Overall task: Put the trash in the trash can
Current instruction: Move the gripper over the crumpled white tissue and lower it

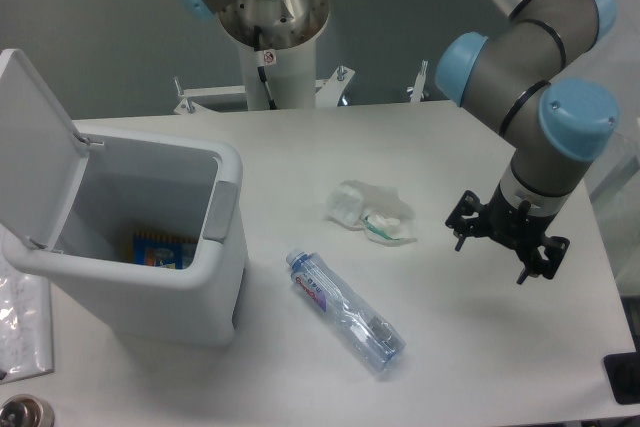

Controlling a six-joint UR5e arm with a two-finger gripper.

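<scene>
The trash lies in two pieces on the white table. A crumpled white wad with a green bit sits near the middle, and a clear crushed bottle with a blue cap lies in front of it. The white trash can stands at the left with its flip lid up. My gripper hangs to the right of the wad, above the table and apart from it. Its two thin fingers stand apart, open, with nothing between them.
A blue and orange packet lies inside the bin. The arm's base column rises at the back of the table. A clear plastic bag and a metal knob sit at the bottom left, and a black block at the right edge.
</scene>
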